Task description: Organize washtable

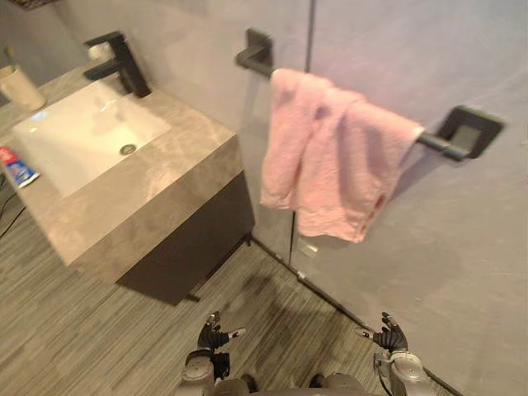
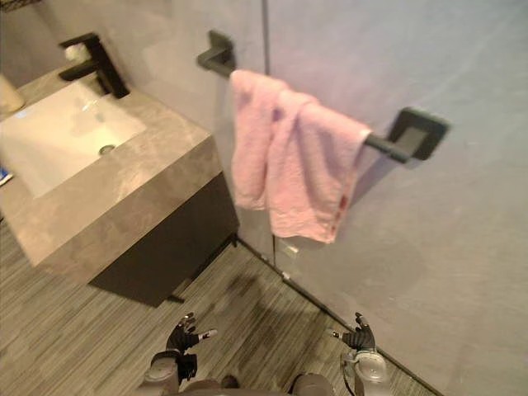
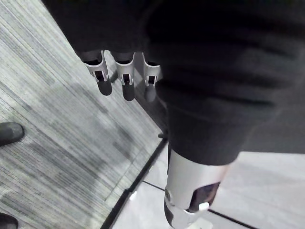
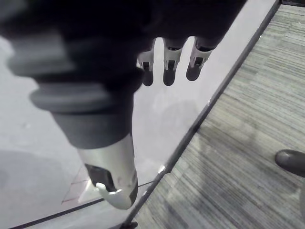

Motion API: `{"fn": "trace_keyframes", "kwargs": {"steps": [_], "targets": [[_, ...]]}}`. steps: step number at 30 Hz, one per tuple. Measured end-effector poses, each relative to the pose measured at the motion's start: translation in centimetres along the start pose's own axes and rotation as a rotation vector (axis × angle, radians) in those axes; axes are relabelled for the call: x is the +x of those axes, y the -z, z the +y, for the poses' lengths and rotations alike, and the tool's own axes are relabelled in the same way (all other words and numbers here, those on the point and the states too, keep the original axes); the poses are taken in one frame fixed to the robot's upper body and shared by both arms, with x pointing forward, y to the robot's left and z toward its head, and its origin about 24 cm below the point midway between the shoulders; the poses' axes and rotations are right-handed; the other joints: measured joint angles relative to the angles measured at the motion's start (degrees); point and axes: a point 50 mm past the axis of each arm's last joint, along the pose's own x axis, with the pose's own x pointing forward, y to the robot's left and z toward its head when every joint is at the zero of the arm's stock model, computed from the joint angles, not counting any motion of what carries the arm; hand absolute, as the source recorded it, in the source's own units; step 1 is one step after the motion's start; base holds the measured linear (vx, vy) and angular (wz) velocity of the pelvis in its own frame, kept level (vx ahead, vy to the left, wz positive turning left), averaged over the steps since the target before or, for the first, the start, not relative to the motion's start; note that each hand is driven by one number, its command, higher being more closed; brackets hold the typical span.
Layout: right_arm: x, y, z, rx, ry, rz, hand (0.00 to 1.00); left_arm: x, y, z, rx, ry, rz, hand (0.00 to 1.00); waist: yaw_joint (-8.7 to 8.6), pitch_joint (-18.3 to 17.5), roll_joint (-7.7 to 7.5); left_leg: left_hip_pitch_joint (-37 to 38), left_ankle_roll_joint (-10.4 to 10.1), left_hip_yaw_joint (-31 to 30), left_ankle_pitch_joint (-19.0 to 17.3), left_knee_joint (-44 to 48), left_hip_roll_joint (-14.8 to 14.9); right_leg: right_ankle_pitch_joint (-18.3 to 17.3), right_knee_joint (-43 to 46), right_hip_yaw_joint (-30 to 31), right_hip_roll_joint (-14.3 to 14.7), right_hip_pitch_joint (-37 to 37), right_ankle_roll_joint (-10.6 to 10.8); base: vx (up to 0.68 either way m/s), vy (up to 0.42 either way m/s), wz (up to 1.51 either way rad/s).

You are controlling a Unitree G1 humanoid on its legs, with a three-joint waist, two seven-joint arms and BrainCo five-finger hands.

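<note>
Open floor (image 1: 82, 346) spans the lower left and lower centre. The washtable (image 1: 165, 190) blocks the upper left; a towel (image 1: 330, 157) hangs from a rail (image 1: 435, 143) at centre, against the wall (image 1: 462, 272).

No legible text or labels.

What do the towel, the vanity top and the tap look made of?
Towel: soft pink terry cloth, judging by its fuzzy nap and drooping folds. Vanity top: grey-brown stone or stone-look slab, faintly veined, matte. Tap: probably metal, matte black, square-edged.
</note>
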Motion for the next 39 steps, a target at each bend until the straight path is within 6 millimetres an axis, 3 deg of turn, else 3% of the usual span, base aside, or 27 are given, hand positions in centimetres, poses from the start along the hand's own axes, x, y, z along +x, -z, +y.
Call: {"fn": "trace_keyframes", "kwargs": {"steps": [4,11,16,21,23,26,28,29,30,32,33,35,37,39], "targets": [[-0.2,0.8,1.0,0.033,-0.018,0.035,0.00,-0.5,1.5,1.9,0.046,-0.037,0.050,0.00,-0.11,-0.16,-0.50,1.59,1.63,0.03,2.93,-4.27,-1.79,2.58,-3.25,2.60,0.05,0.86,1.28,-0.10,0.091,-0.01],[-0.5,2.3,1.2,0.032,-0.020,0.101,0.00,-1.1,3.5,2.1,0.069,-0.039,0.129,0.00,-0.10,-0.17,-1.00,1.87,3.54,-1.91,6.42,-8.43,-3.12,4.44,-3.70,3.65,-0.10,0.74,1.71,-0.14,0.032,0.11],[-0.6,2.6,1.3,0.033,-0.024,0.114,0.00,-1.7,4.6,2.4,0.058,-0.054,0.167,0.00,0.00,0.22,-1.05,-0.19,3.65,-5.53,7.36,-8.51,-3.68,3.80,-3.66,6.39,0.13,-0.29,1.95,-0.11,0.008,0.26],[-1.3,3.7,1.6,0.071,-0.019,0.142,0.00,-1.6,4.6,1.8,-0.004,-0.064,0.163,0.00,0.61,0.67,-1.93,-2.60,3.60,-8.95,7.71,-8.12,-4.53,-0.38,-2.43,3.64,-0.35,-0.15,3.10,-0.02,-0.019,0.76],[-1.3,3.9,1.3,0.108,0.006,0.150,0.00,-1.1,3.3,1.3,-0.008,-0.052,0.121,0.00,0.47,0.78,-2.69,-8.91,5.41,-1.25,6.46,-0.82,-2.01,1.25,-1.85,-6.38,-3.51,0.14,2.74,0.05,0.043,1.66],[-0.6,2.8,0.4,0.098,0.032,0.120,0.00,-0.9,3.0,1.5,-0.007,-0.058,0.114,0.00,0.55,1.38,-2.59,-11.60,7.23,11.45,5.71,5.31,1.69,1.23,2.40,-10.49,-6.41,0.60,2.49,0.10,0.118,1.32],[0.2,1.2,-0.5,0.103,0.057,0.075,0.00,-0.8,2.8,1.3,-0.007,-0.053,0.108,0.00,0.04,1.63,-2.03,-11.67,10.20,12.96,7.34,6.18,-0.22,-0.78,7.29,-9.75,-8.05,-0.98,3.58,0.08,0.204,1.19],[0.4,0.7,-0.7,0.113,0.066,0.059,0.00,-0.5,2.1,1.5,0.000,-0.058,0.085,0.00,-0.39,1.29,-3.35,-13.01,9.50,11.13,8.93,5.45,-2.25,0.81,2.10,-8.84,-8.51,-1.02,2.34,0.06,0.089,1.40],[0.5,0.5,-0.4,0.126,0.064,0.054,0.00,-0.1,1.3,2.1,0.013,-0.073,0.065,0.00,0.18,1.50,-6.03,-15.31,8.19,12.55,6.73,7.55,-3.59,2.35,0.23,-10.54,-11.99,-0.47,4.78,0.04,0.064,1.22],[0.9,-0.4,-0.4,0.133,0.069,0.038,0.00,-0.2,1.5,2.1,0.018,-0.073,0.074,0.00,-0.36,1.88,-4.59,-15.87,5.56,18.41,2.16,12.60,4.26,3.79,-0.09,-13.36,-11.72,1.35,5.55,0.04,0.101,0.85],[0.8,0.0,-0.9,0.125,0.080,0.055,0.00,-0.2,1.7,1.7,0.016,-0.063,0.081,0.00,-0.67,2.28,-3.42,-14.94,4.18,19.22,3.11,11.45,7.32,4.09,-0.04,-15.37,-11.96,3.35,7.01,0.03,0.130,0.99],[0.7,1.0,-0.4,0.125,0.066,0.099,0.00,0.1,1.1,1.9,0.032,-0.063,0.063,0.00,-0.05,2.23,-3.65,-16.52,7.47,16.73,1.87,13.54,3.03,7.04,-0.97,-18.07,-14.79,5.13,8.09,0.10,0.329,1.07],[0.5,1.2,1.0,0.139,0.031,0.118,0.00,0.1,1.1,3.1,0.053,-0.089,0.062,0.00,0.20,2.36,-3.60,-19.06,8.50,14.59,-0.95,18.80,2.84,8.59,-0.62,-18.05,-15.67,6.21,8.96,0.12,0.279,0.71],[0.4,1.4,2.1,0.130,-0.002,0.132,0.00,-0.1,1.4,4.3,0.071,-0.118,0.078,0.00,1.54,2.86,-3.27,-19.38,9.53,13.52,-4.81,22.72,2.83,8.89,3.22,-17.30,-17.29,6.58,9.34,0.08,0.229,0.31]]}}
